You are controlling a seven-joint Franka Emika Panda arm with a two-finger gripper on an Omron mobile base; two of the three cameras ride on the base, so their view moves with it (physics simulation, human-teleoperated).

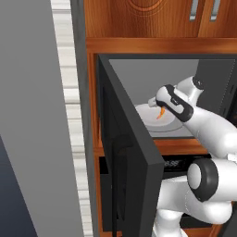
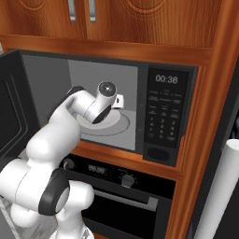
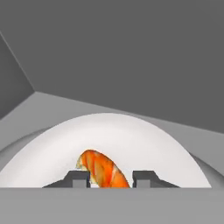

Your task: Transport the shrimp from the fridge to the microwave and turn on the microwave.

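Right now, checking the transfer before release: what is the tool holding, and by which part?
The tool holds the shrimp, pinched across its lower end, above the microwave's turntable.

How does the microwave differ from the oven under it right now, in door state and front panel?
The microwave has its door swung wide open, baring the grey cavity and turntable; the oven below has its door shut. The microwave's panel is an upright keypad reading 00:38; the oven's is a low strip with round knobs and a small display. The gripper with the shrimp reaches into the microwave, not the oven. Both are dark and built into the wooden cabinet.
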